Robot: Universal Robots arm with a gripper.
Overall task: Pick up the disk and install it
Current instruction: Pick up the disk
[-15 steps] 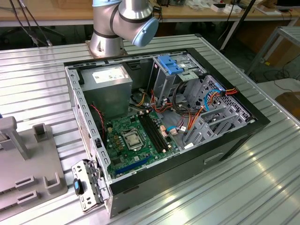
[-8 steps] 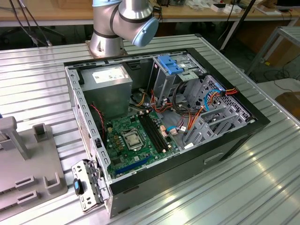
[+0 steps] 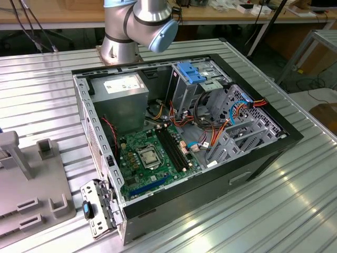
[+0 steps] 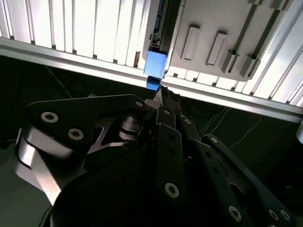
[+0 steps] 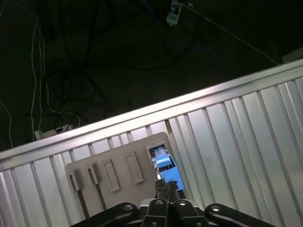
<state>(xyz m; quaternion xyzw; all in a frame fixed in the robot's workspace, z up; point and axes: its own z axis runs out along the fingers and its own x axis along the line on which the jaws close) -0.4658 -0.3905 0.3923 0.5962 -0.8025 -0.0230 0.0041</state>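
Observation:
The disk (image 5: 165, 166) is a grey slab in a bright blue frame, standing in a slot at one end of a grey fixture plate (image 5: 113, 176). In the second wrist view its blue end (image 4: 155, 66) shows at the plate's edge. My gripper (image 5: 166, 187) hovers well above the disk, apart from it, with the fingertips (image 4: 160, 96) drawn together and nothing between them. The open computer case (image 3: 253, 158) lies on its side on the ribbed metal table (image 3: 295, 211), its drive cage (image 3: 247, 124) at the exterior view's right.
The arm's base (image 3: 124, 39) stands behind the case. Inside the case are a green motherboard (image 3: 152, 153), a grey power-supply box (image 3: 118, 97), a light-blue latch plate (image 3: 192, 72) and loose cables. The fixture (image 3: 31, 195) sits at the exterior view's left. Dark floor with cables lies beyond the table edge (image 5: 142, 111).

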